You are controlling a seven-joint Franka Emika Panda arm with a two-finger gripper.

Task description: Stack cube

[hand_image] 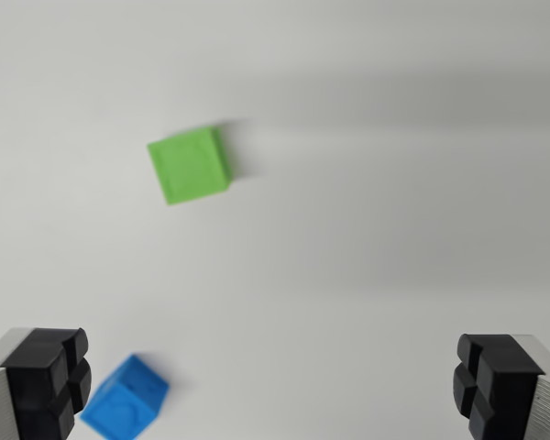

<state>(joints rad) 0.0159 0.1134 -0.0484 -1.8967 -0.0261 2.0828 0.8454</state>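
Hand (275, 385): I am holding it wide open and empty above the white worktop (394, 229), ready to pick. Green cube (190, 164): lying loose. Blue cube (125, 399): sitting well below the green cube, beside my left finger.

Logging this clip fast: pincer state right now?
Pincer: open, holding nothing; green cube and blue cube lie apart on the table.

A lab-style test bench: a bare white tabletop (367, 229) with only small plastic cubes (190, 164).
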